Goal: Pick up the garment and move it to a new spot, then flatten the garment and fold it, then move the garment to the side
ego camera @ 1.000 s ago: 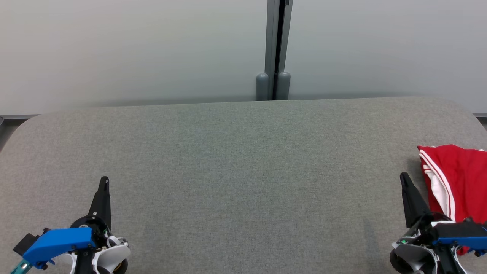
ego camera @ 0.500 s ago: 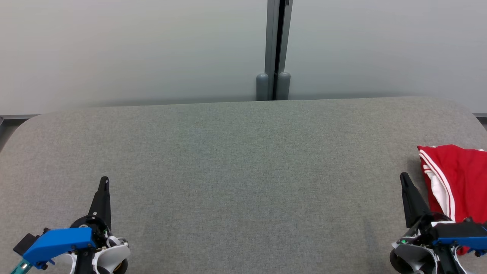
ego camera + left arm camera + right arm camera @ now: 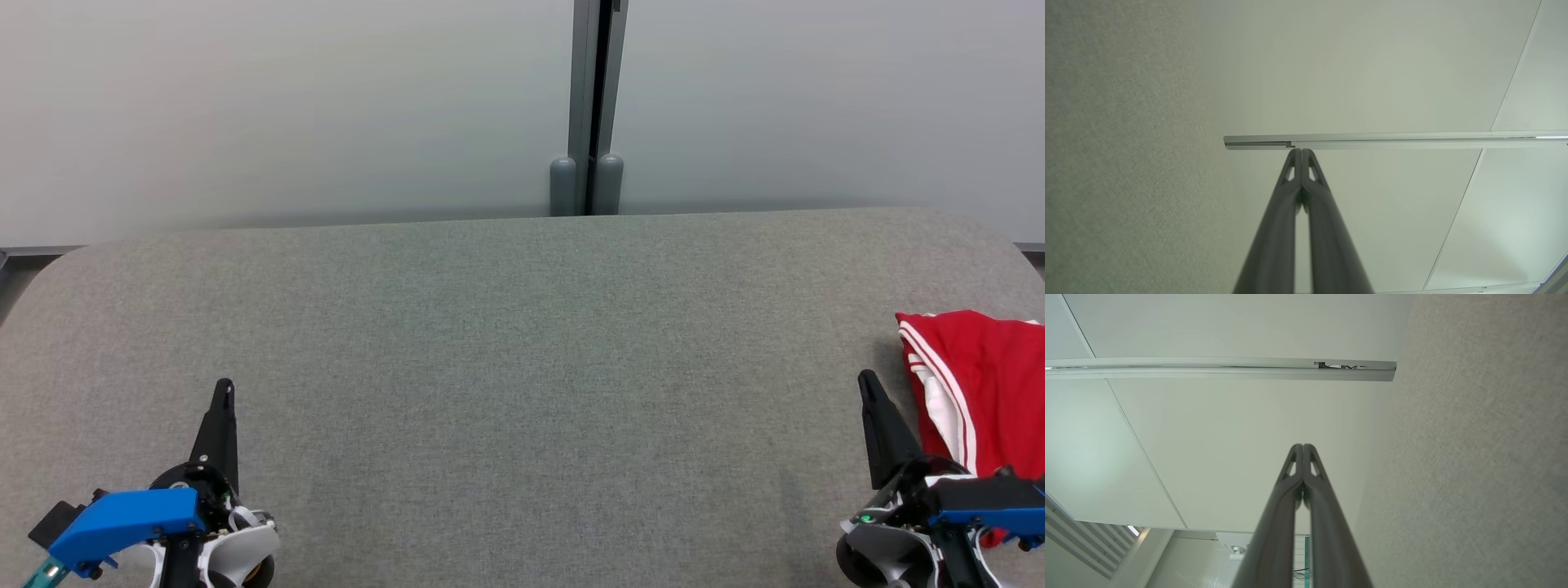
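Note:
The garment (image 3: 984, 384) is red with white stripes and lies bunched at the far right of the grey padded table (image 3: 522, 367), partly cut off by the head view's edge. My right gripper (image 3: 867, 384) stands just left of it, shut and holding nothing; its fingertips (image 3: 1302, 448) meet in the right wrist view. Far from the garment, at the lower left, my left gripper (image 3: 224, 388) is also shut and empty, its fingertips (image 3: 1301, 152) pressed together in the left wrist view.
A pale partition wall with a grey vertical post (image 3: 588, 106) runs along the table's far edge. The table's rounded corners show at left and right. Open grey surface stretches between the two grippers.

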